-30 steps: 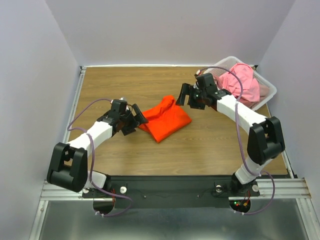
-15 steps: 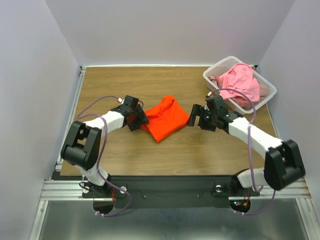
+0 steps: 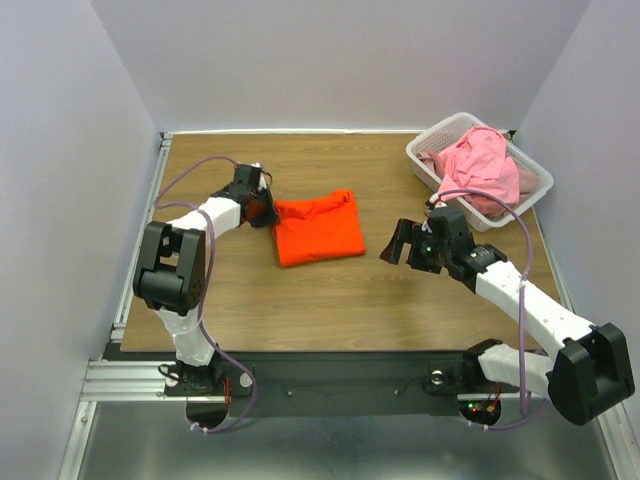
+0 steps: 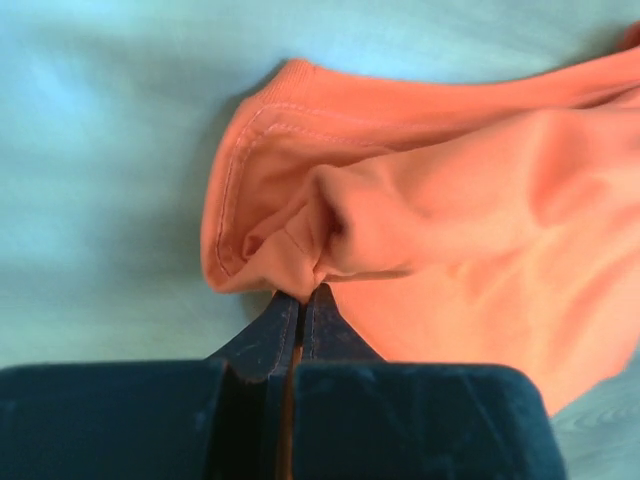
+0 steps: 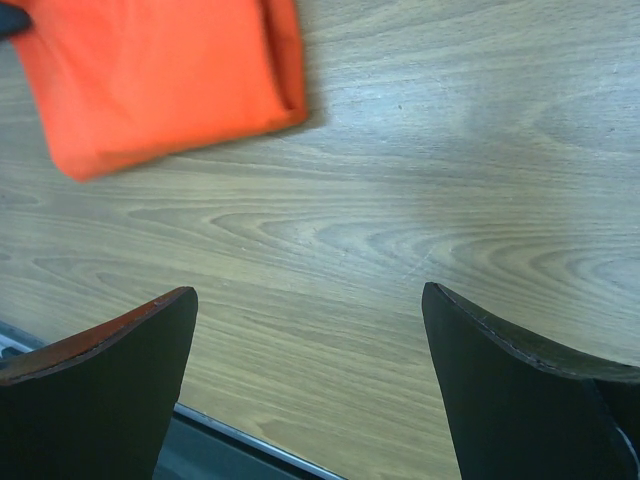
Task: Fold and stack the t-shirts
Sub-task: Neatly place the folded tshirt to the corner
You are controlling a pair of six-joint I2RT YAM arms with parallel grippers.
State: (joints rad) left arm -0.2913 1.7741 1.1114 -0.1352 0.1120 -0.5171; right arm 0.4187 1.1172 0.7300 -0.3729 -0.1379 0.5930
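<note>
Clamped shut with the left gripper [image 4: 300, 296] on the far-left corner of the orange t-shirt [image 3: 318, 228], pinching a bunched fold beside the hem. Holding the right gripper [image 5: 308, 300] spread wide and empty, low over bare table [image 3: 300, 300], apart from the cloth to its left. Orange shirt folded to a rough rectangle, mid-table, a little left of centre. Pink t-shirt [image 3: 480, 165] heaped unfolded in the basket [image 3: 425, 160], far-right corner.

Risks:
- Any tug left likely to skew or unroll the fold: single pinch point, nothing pinning the right side.
- Possible cloth snag on opening, lifting the corner and spoiling the layers.
- Pink one draped to the rim; could drag or tip the basket on pull-out.

Room:
- Left table edge well away from the left gripper, ample margin that way.
- Plenty of open wood near and right of the orange shirt for spreading the pink one.
- Basket tight in the corner; best approached from its near-left side.
</note>
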